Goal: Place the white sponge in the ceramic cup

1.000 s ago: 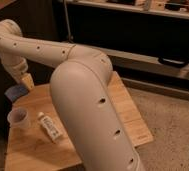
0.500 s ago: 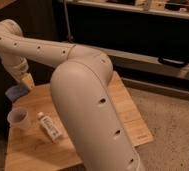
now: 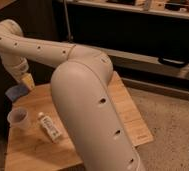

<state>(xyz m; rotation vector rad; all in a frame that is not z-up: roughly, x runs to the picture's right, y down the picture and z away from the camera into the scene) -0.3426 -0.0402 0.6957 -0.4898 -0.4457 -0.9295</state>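
Observation:
The white sponge [image 3: 15, 92], a pale blue pad, hangs from my gripper above the far left edge of the wooden table [image 3: 123, 115]. My gripper [image 3: 27, 81] hangs just above and to the right of the sponge, shut, at the end of the long white arm [image 3: 88, 105]. The ceramic cup [image 3: 19, 118], small and whitish, stands upright on the table in front of the sponge, apart from the gripper. The arm's big forearm hides the middle of the table.
A white labelled tube [image 3: 49, 127] lies on the table just right of the cup. Dark shelving [image 3: 138, 30] runs behind the table. Speckled floor [image 3: 173, 130] lies to the right, past the table's edge.

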